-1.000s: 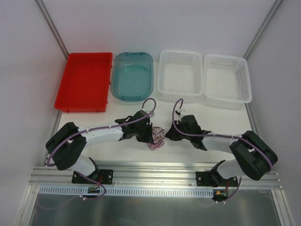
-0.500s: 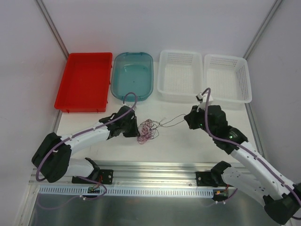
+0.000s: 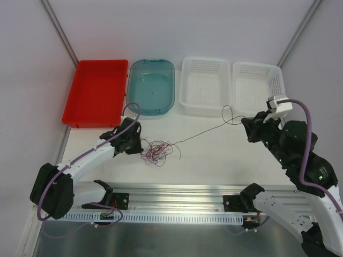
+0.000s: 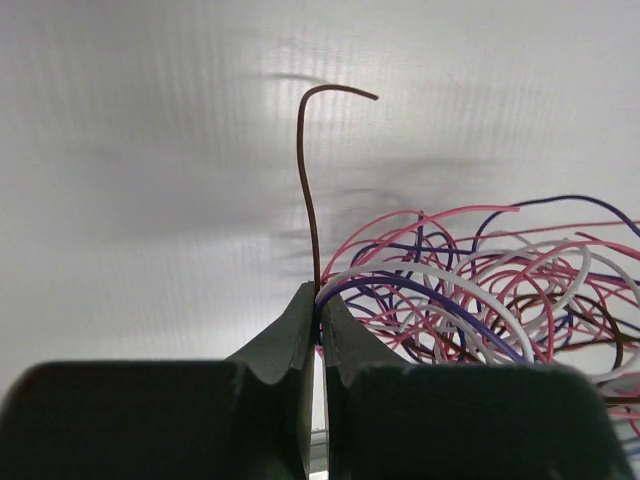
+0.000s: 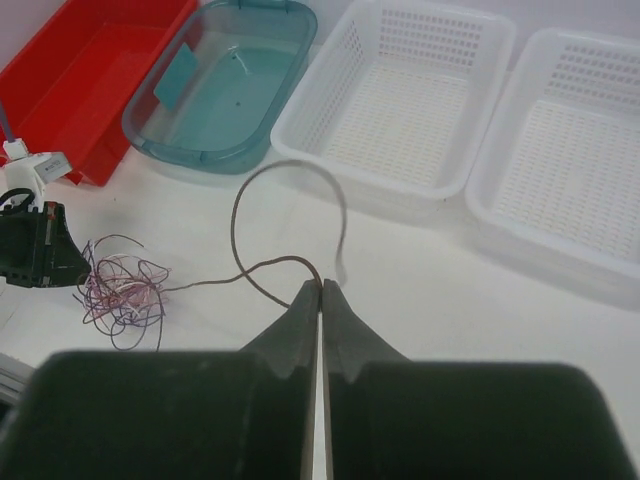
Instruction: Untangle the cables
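The cables (image 3: 156, 151) lie as a small clump of pink, white, purple and brown strands on the white table, left of centre. My left gripper (image 3: 139, 146) sits at the clump's left edge. In the left wrist view it (image 4: 320, 300) is shut on a few strands of the clump (image 4: 470, 300), and a brown end (image 4: 305, 180) sticks up from the tips. My right gripper (image 3: 248, 127) is raised at the right, shut (image 5: 321, 285) on one brown cable (image 5: 240, 215). That cable (image 3: 201, 134) runs taut from the clump (image 5: 120, 290) and loops near the tips.
Along the back stand a red tray (image 3: 96, 91), a teal tub (image 3: 151, 85) and two white perforated baskets (image 3: 206, 85) (image 3: 260, 88). An aluminium rail (image 3: 177, 193) with the arm bases runs along the near edge.
The right gripper has risen and swung right, drawing one brown cable out of the clump. The left gripper has shifted left, and the clump has moved with it.
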You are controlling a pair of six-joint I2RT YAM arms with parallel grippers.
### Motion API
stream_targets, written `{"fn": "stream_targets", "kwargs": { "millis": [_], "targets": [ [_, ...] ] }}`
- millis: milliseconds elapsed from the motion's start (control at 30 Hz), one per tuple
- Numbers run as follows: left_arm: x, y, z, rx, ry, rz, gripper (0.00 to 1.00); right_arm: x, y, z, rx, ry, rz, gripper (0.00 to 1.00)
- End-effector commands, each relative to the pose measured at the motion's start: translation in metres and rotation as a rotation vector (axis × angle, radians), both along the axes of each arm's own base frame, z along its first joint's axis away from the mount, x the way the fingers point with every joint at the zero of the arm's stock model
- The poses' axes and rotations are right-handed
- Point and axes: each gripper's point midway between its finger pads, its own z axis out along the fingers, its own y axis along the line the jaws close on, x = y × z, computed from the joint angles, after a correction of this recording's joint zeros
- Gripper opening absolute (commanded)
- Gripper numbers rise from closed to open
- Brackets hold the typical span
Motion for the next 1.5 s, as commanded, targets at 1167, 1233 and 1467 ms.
{"fn": "stream_targets", "kwargs": {
  "millis": [1167, 1233, 1467],
  "targets": [
    [0.021, 0.038, 0.085, -0.008, -0.190, -0.070, 0.68, 0.003, -0.044, 0.069, -0.131, -0.152, -0.153, 0.01],
    [0.019, 0.040, 0.101, 0.000, -0.264, -0.117, 0.77, 0.016, -0.038, 0.074, -0.144, -0.156, -0.162, 0.01],
    [0.011, 0.062, 0.104, 0.104, -0.398, -0.139, 0.99, 0.057, -0.038, 0.121, -0.187, -0.255, -0.263, 0.01]
  ]
}}
